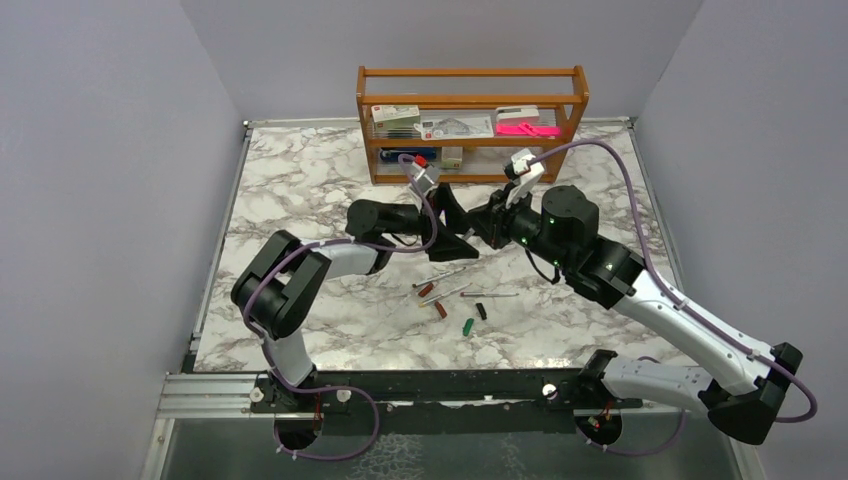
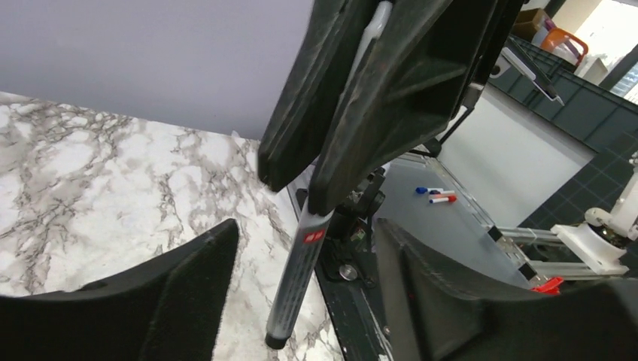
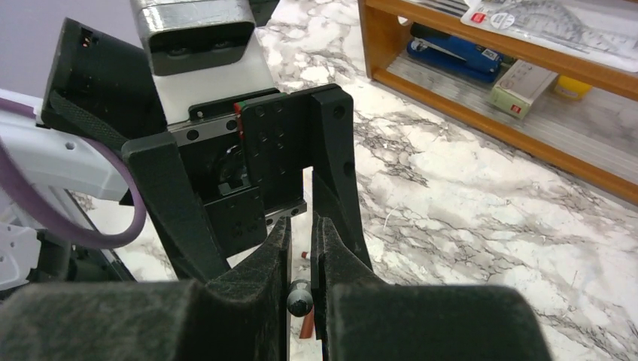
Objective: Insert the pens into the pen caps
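Note:
My right gripper (image 3: 302, 226) is shut on a grey pen (image 2: 297, 278) with a black end, holding it above the table. The pen points sideways between the fingers of my left gripper (image 2: 301, 301), which stands open and touches nothing. In the top view the left gripper (image 1: 458, 228) and the right gripper (image 1: 487, 225) meet nose to nose mid-table. Three more pens (image 1: 445, 295) lie on the marble in front of them. Beside these lie two red-brown pen caps (image 1: 426, 289), a green cap (image 1: 468, 325) and a black cap (image 1: 481, 311).
A wooden shelf (image 1: 470, 100) with stationery and a flat pink object (image 1: 527, 129) stands at the back of the marble table (image 1: 300, 200). Both arms' bases sit on the black rail (image 1: 430, 390) at the near edge. Grey walls close in both sides.

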You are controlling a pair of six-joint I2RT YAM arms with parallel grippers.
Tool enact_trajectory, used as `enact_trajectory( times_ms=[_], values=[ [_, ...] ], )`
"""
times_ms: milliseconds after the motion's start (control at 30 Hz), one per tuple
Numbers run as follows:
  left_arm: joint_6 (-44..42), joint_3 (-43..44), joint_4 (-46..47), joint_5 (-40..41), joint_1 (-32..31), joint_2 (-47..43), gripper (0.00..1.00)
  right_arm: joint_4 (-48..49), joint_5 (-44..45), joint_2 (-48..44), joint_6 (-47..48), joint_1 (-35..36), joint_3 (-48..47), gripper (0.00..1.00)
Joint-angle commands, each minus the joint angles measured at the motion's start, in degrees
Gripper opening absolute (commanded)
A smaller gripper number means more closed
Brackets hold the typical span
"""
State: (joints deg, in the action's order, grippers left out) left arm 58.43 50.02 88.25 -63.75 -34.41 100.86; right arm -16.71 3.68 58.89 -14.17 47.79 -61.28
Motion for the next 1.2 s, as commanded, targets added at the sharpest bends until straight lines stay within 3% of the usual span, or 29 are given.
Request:
enact_trajectory(
  times_ms=[0, 67, 167, 267, 400, 433, 500, 567, 600, 733, 833, 1000, 1067, 1167],
  values=[
    [0.82, 1.17, 12.65, -2.86, -1.54, -0.05, 0.63, 0.31, -2.48, 0.97, 1.39, -0.16, 0.48, 0.01],
    [-0.46, 0.45, 12.65, -3.28, -1.84, -0.36, 0.6, 0.91, -2.84, 1.7, 1.54, -0.15, 0.26, 0.01],
    [-2.76, -1.22, 12.57, -3.17, -2.04, -1.4, 0.44, 1.6, -3.4, 2.35, 1.65, -0.15, -0.07, 0.01],
    [-2.58, -1.07, 12.64, -3.51, -2.03, -1.2, 0.01, 2.07, -3.75, 2.67, 1.58, -0.16, 0.09, 0.01],
    [-2.63, -1.06, 12.65, -3.34, -1.84, -0.67, 0.0, 2.65, -3.08, 1.99, 1.54, -0.2, 0.93, 0.01],
    [-2.62, -1.11, 12.58, -3.09, -1.55, -0.46, 0.0, 3.08, -2.17, 1.56, 1.41, -0.16, 1.35, 0.1],
    [-2.83, -1.55, 12.34, -1.49, -0.33, 0.1, 0.0, 4.53, 0.47, -0.27, 0.71, -0.2, 2.99, 0.4],
    [-4.03, -2.56, 10.5, 1.3, 1.84, 0.58, 0.0, 5.81, 3.29, -2.51, 0.26, -0.19, 4.9, 0.57],
    [-14.82, -5.74, -1.46, 8.74, 5.38, -1.42, 0.0, 3.1, 6.68, -4.45, -0.31, -0.19, 6.52, 0.62],
    [-36.25, -7.85, -29.53, 29.67, 5.14, -8.05, 0.0, -5.42, 10.99, -2.26, -3.46, -0.17, 7.78, 0.65],
    [-36.65, -10.33, -31.4, 42.16, 5.14, -9.68, 0.0, -10.88, 10.34, 3.59, -9.2, 0.16, 9.31, 0.57],
    [-36.72, -12.5, -32.31, 49.39, 5.15, -12.04, 0.0, -8.37, 10.68, 9.61, -16.01, 8.94, 14.76, 0.54],
    [-36.62, -13.32, -33.44, 52.37, 5.15, -13.36, 0.0, -7.47, 10.39, 12.31, -17.28, 11.2, 15.42, 0.47],
    [-37.38, -13.51, -34.63, 53.18, 5.23, -14.63, 0.0, -5.82, 9.2, 15.62, -18.33, 13.19, 15.99, 0.28]
  ],
)
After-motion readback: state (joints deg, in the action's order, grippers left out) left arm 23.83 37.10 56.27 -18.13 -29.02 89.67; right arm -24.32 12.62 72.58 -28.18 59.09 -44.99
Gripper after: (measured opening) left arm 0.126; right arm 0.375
